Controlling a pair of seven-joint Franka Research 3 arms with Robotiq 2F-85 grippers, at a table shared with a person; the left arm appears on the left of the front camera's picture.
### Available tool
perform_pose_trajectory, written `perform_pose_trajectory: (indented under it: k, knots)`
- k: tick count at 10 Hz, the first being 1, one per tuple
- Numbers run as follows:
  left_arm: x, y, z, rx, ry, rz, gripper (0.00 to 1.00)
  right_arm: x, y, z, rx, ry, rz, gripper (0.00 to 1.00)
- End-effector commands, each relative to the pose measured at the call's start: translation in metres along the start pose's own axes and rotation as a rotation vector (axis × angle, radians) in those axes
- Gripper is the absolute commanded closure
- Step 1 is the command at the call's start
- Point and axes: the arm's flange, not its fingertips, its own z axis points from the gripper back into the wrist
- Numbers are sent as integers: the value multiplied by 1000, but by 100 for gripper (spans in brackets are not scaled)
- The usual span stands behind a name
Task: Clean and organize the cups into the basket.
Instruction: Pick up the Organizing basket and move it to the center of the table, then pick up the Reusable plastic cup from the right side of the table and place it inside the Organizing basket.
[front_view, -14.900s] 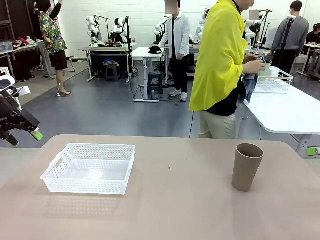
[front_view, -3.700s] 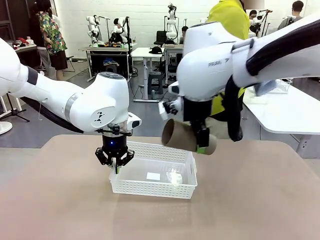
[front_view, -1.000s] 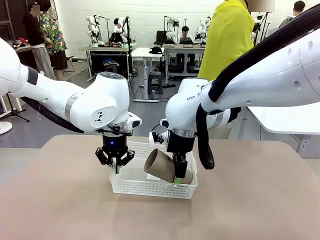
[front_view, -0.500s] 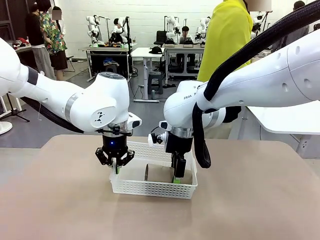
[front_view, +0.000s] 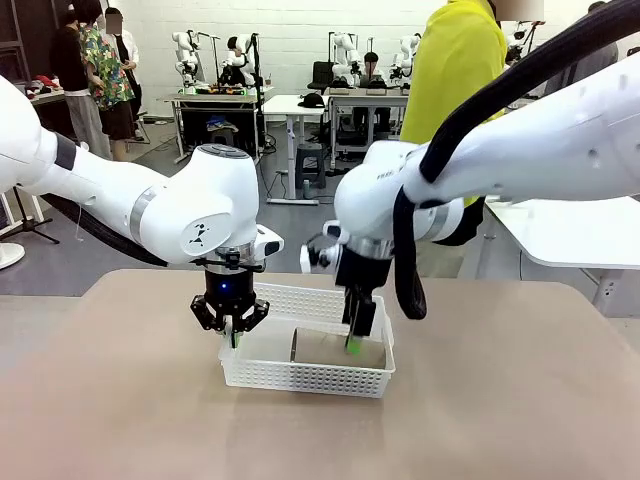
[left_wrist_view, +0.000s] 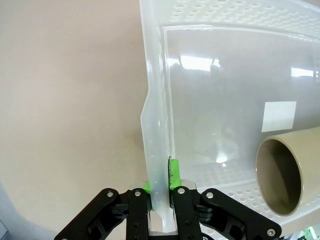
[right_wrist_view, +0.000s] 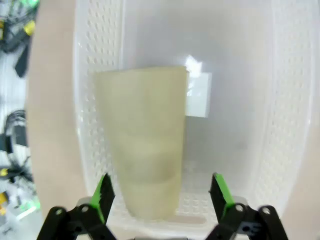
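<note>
A tan-brown cup (front_view: 335, 348) lies on its side inside the white lattice basket (front_view: 300, 378) at the table's middle. My right gripper (front_view: 356, 338) hangs just above the cup, open, with nothing between its fingers. In the right wrist view the cup (right_wrist_view: 145, 140) lies lengthwise in the basket (right_wrist_view: 292, 100) below the spread green pads of that gripper (right_wrist_view: 161, 194). My left gripper (front_view: 231, 336) is shut on the basket's left rim. The left wrist view shows that gripper (left_wrist_view: 161, 181) pinching the basket wall (left_wrist_view: 156, 115), with the cup's open mouth (left_wrist_view: 279, 176) at the right.
A person in a yellow top (front_view: 455, 90) stands behind the table's far edge, to the right of the middle. Bare tan tabletop (front_view: 520, 400) surrounds the basket. A white sticker (left_wrist_view: 278, 116) lies on the basket floor.
My right gripper opened and let go of the cup, which went from tilted to lying flat in the basket. The gripper then rose slightly. My left gripper kept its hold.
</note>
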Motion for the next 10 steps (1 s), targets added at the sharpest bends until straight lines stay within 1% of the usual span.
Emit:
perform_pose_trajectory:
  k: [1,2,4,5,6,8,9,10]
  knots:
    - [-1,-1,0,2,-2,-3,100,-62,54,68,-142,-199,44,0]
    - [-1,-1,0,2,-2,-3,100,-99,64,97,-161,-284,74,0]
    - [-1,-1,0,2,-2,-3,100,-175,67,126,-112,-411,120,0]
    - [-1,-1,0,2,-2,-3,100,-211,68,129,-119,-450,138,0]
    - [-1,-1,0,2,-2,-3,100,-251,68,127,-116,-507,128,0]
    - [-1,-1,0,2,-2,-3,100,-331,66,113,-131,-706,36,0]
    - [-1,-1,0,2,-2,-3,100,-363,68,103,-142,-795,29,0]
    - [-1,-1,0,2,-2,-3,100,-387,78,95,-181,-877,37,0]
